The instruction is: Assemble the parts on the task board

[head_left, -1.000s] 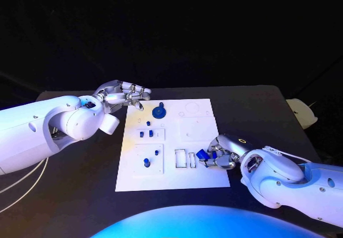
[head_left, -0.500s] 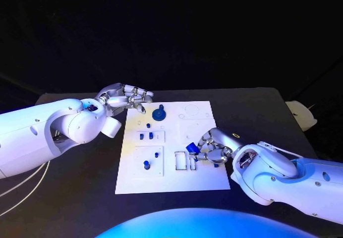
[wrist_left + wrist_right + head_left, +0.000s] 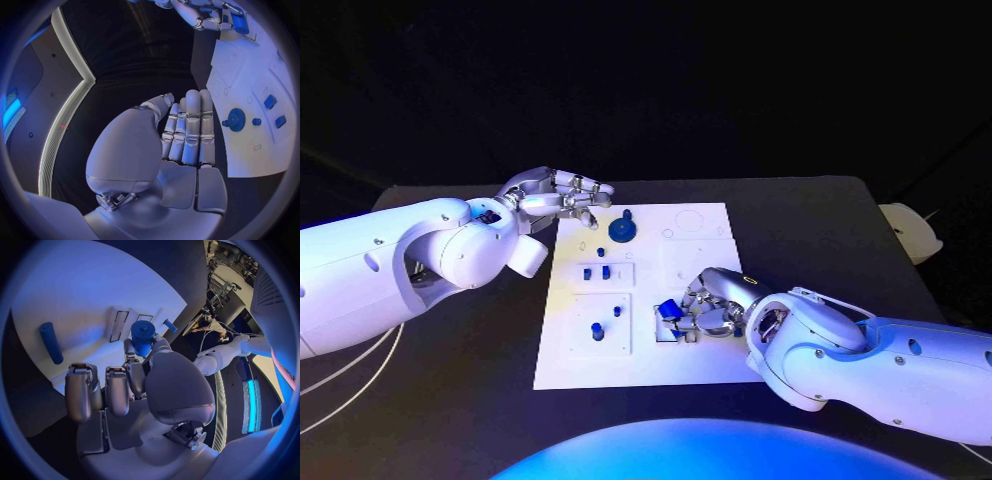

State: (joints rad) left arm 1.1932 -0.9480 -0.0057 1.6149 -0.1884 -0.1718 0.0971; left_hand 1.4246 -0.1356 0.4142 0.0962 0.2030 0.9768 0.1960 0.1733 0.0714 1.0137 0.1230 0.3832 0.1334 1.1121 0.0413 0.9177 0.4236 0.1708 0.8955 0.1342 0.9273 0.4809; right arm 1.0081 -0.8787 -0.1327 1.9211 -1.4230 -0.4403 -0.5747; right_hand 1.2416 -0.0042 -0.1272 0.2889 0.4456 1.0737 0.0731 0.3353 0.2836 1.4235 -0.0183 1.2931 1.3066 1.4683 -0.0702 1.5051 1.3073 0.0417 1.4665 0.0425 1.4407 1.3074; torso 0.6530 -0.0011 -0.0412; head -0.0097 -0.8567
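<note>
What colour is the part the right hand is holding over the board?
Blue. The part held by the right hand shows best in the right wrist view.

No readable text or markings.

board slots [image 3: 672, 322] partly hidden under right hand [image 3: 708, 308]

One board [image 3: 711, 365] — two hands [image 3: 708, 312], several blue parts [image 3: 620, 229].
</note>
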